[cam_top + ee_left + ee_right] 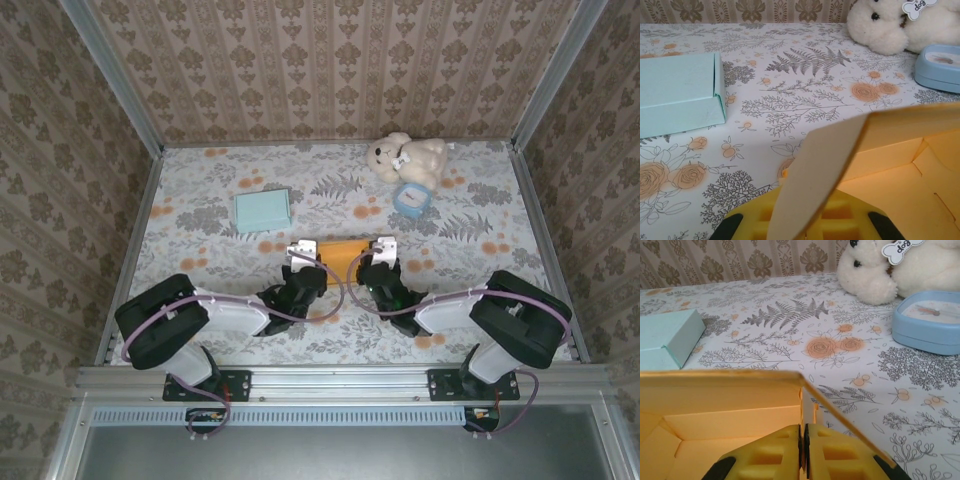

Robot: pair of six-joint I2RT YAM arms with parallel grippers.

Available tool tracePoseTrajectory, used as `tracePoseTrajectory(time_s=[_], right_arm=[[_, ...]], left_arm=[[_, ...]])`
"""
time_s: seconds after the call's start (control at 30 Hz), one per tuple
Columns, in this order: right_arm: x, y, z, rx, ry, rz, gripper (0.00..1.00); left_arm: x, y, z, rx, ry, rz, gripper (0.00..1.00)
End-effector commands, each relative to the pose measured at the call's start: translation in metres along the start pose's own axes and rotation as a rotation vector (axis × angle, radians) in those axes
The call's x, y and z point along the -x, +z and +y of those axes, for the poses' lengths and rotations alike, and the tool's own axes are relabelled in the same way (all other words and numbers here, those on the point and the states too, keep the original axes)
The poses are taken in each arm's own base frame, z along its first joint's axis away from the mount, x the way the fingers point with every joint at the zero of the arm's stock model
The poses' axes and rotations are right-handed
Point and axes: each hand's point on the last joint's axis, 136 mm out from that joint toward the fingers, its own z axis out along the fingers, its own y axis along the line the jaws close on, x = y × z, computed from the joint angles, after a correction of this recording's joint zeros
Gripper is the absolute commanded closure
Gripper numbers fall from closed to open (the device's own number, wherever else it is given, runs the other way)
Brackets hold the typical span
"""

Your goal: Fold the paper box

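Orange card, thin and light, makes up the paper box (341, 262), which lies half-formed on the flowered table (200, 250) at its middle, directly between the two arms. The left gripper (302, 249) is closed on a flap (815, 170) at the box's left end; from the left wrist that flap rises out of the yellow fingers (757, 225) showing its pale grey back, and it bows a little, which suggests the sheet has little stiffness away from its creases. The right gripper (382, 246) is at the opposite end with its pads (775, 455) pressed together, and the box's right wall appears to be nipped in the thin slit between them (the paper itself is hard to make out there). I judge the box will weigh almost nothing and slide readily on the smooth cloth, so one end needs holding while the other is worked. It should bend cleanly along its scored lines but dent or crumple if squeezed mid-panel. The best hold looks to be near a flap's free edge, close to a fold, with light pressure. A teal box (262, 210), a plush dog (407, 157) and a small blue clock (411, 198) sit well apart, farther back.
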Motion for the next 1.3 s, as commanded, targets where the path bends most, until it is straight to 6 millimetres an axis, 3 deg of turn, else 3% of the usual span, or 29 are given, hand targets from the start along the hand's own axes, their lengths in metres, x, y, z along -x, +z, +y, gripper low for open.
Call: tracePoseTrajectory(time_s=[0.0,0.4,0.8,0.97,1.1,1.27], right_arm=[[-0.017,-0.009,-0.011,-0.031,-0.012,0.036,0.88],[-0.047,-0.020,-0.024,-0.065,-0.061,0.091,0.84],[-0.053,-0.041,-0.033,-0.074,-0.053,0.135,0.71],[-0.045,-0.067,-0.042,-0.060,-0.044,0.149,0.66],[-0.025,-0.091,-0.057,-0.047,-0.007,0.135,0.64],[0.032,-0.118,-0.067,0.027,0.061,0.023,0.49]], left_arm=[[-0.006,-0.005,-0.003,0.000,-0.057,-0.017,0.94],[-0.042,-0.007,0.002,0.028,-0.036,0.023,0.94],[-0.051,-0.010,0.014,0.081,0.014,0.016,0.94],[-0.051,-0.011,0.013,0.092,0.035,0.012,0.94],[-0.050,-0.012,0.014,0.099,0.042,0.006,0.94],[-0.050,-0.012,0.013,0.104,0.056,0.006,0.94]])
